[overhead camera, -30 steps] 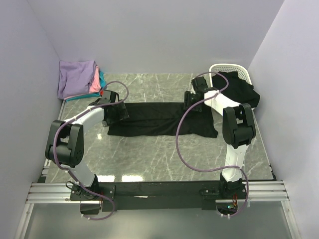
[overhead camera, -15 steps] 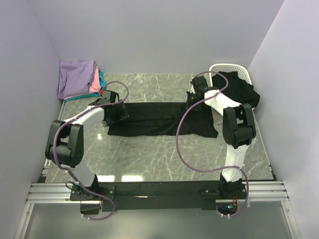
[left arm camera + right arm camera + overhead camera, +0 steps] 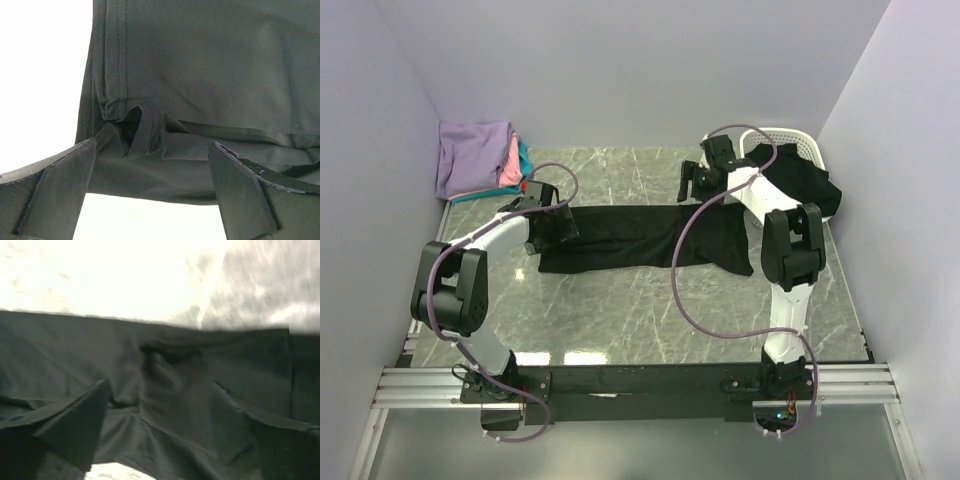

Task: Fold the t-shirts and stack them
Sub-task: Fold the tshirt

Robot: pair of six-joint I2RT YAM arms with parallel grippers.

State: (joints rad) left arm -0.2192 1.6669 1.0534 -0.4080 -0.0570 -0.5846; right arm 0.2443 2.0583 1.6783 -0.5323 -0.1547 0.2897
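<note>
A black t-shirt (image 3: 630,235), folded into a long strip, lies across the middle of the table. My left gripper (image 3: 563,222) stands open at its left end. In the left wrist view the left gripper (image 3: 152,146) has its fingers (image 3: 60,185) wide apart on either side of the t-shirt's (image 3: 210,65) wrinkled hem. My right gripper (image 3: 688,186) hangs open just above the strip's far edge, right of centre. In the blurred right wrist view the right gripper (image 3: 160,385) has black cloth (image 3: 175,405) lying loose beneath it. Folded lavender (image 3: 472,155), pink (image 3: 510,165) and teal (image 3: 524,158) t-shirts are stacked at the far left.
A white perforated basket (image 3: 782,134) stands at the far right with more loose black t-shirts (image 3: 805,185) spilling over its near side. Pale walls close in the table on the left, back and right. Purple cables loop from both arms.
The right gripper shut on the shirt's far edge, then opened and rose and moved back. The shirt's right part shifted slightly. The left arm has not moved.
</note>
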